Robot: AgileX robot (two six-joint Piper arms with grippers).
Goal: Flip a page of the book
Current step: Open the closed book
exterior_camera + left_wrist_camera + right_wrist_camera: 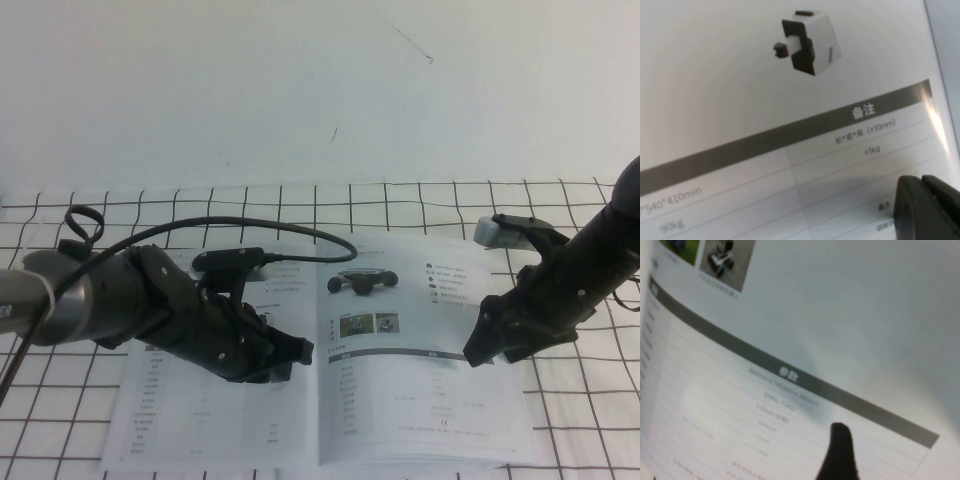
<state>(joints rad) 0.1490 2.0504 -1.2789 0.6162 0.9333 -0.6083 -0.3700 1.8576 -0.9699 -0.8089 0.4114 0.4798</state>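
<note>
The book [400, 350] has smooth white paper pages with a slight sheen, lying on a matt white cloth [420, 200] with a black grid, while the left gripper [290, 355] and right gripper [485, 345] look like matt black plastic.

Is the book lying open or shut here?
Open. The book lies spread flat on the table, both printed pages facing up, spine crease down the middle. The left hand is over its left page, the right hand over its right.
</note>
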